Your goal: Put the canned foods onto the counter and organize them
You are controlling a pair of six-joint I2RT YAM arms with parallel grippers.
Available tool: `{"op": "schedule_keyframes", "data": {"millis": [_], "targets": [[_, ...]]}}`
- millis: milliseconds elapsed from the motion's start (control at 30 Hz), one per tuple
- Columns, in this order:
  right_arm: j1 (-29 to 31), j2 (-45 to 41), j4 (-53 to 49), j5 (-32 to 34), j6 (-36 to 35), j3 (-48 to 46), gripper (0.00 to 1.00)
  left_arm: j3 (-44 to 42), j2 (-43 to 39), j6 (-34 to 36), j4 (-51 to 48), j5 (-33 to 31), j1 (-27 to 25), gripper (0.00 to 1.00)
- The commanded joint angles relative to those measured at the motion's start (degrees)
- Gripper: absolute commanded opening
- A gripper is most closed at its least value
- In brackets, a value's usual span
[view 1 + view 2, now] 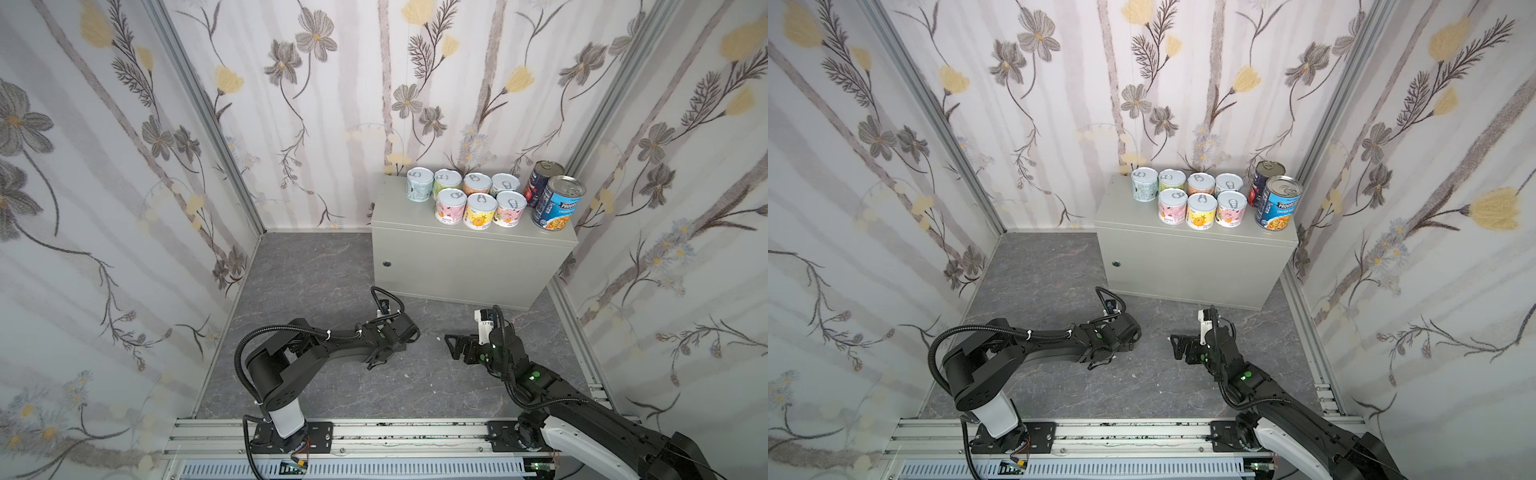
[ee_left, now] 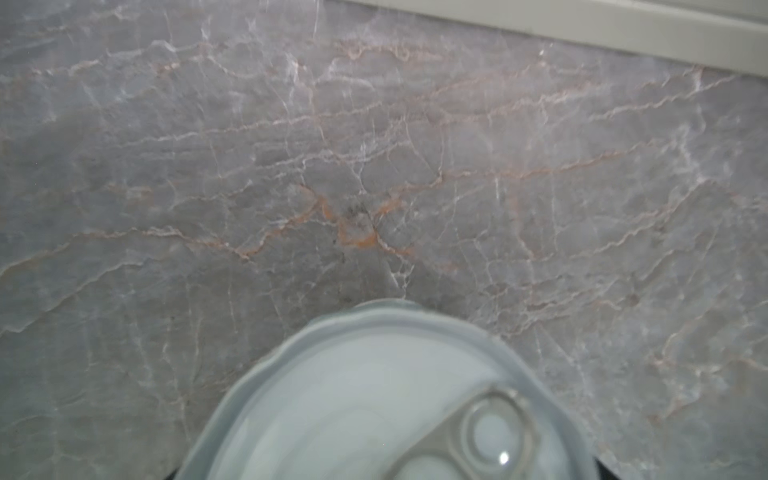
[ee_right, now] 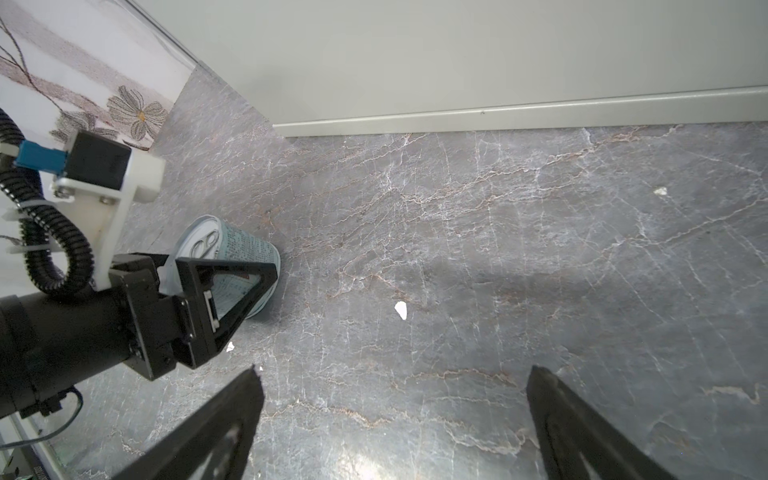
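Observation:
Several short pastel cans (image 1: 480,210) stand in two rows on the light-grey counter (image 1: 469,266), with a blue soup can (image 1: 557,203) and a navy-and-red can (image 1: 540,183) at its right end. One teal can (image 3: 243,249) sits on the floor in front of the counter, between the fingers of my left gripper (image 1: 376,361). Its pull-tab lid (image 2: 374,399) fills the near edge of the left wrist view. Whether the fingers press on it does not show. In both top views the gripper hides this can. My right gripper (image 3: 395,374) hangs open and empty just above the floor to the right.
The dark marbled floor (image 1: 311,270) is boxed in by floral walls on three sides. An aluminium rail (image 1: 374,432) carries both arm bases at the front. Small white scraps (image 3: 401,309) lie on the floor between the grippers.

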Motion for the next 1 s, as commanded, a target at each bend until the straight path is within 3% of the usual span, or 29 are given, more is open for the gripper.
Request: {"op": "schedule_keyframes", "data": {"millis": [0,233,500,967], "targets": [[-0.04,-0.31,0.86,-0.1,-0.73,0.29,1.0,-1.06,-1.5,1.06,2.18,0.48,0.04,0.88],[-0.13,-1.94,0.68,0.08,-0.7,-0.34,1.0,-5.94,-5.62,6.05,9.97,2.4,0.03,1.0],[-0.35,-3.18,0.22,0.08,-0.62,-0.69,1.0,-16.01,-11.38,11.94,26.79,2.42,0.18,1.0],[-0.44,-5.51,-0.42,-0.1,-0.34,-0.74,1.0,-20.42,-4.85,17.29,42.19,-2.43,0.25,1.0]]}}
